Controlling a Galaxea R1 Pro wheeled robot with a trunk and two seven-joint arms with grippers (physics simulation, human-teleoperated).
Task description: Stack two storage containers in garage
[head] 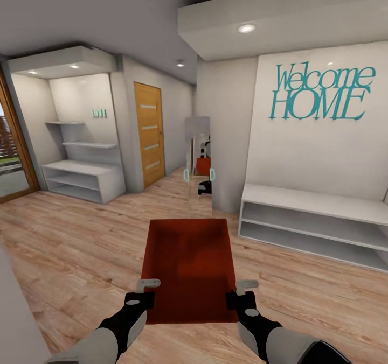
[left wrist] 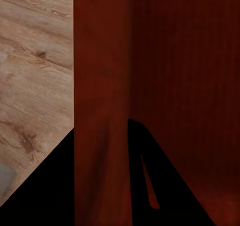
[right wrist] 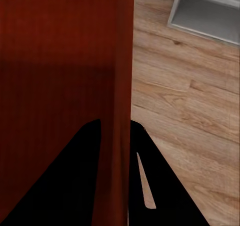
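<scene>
Over wood planks, smooth rectangular red bin (head: pixel 189 267)

Teal cut-out lettering "Welcome HOME" (head: pixel 321 91) on the white wall panel (head: pixel 302 154) above the low white shelf unit (head: pixel 315 225), "Welcome" in script over "HOME" in caps. Small teal sign (head: pixel 98 113) on the back wall of the shelf alcove (head: pixel 81 100), too small/blurred to read.
</scene>
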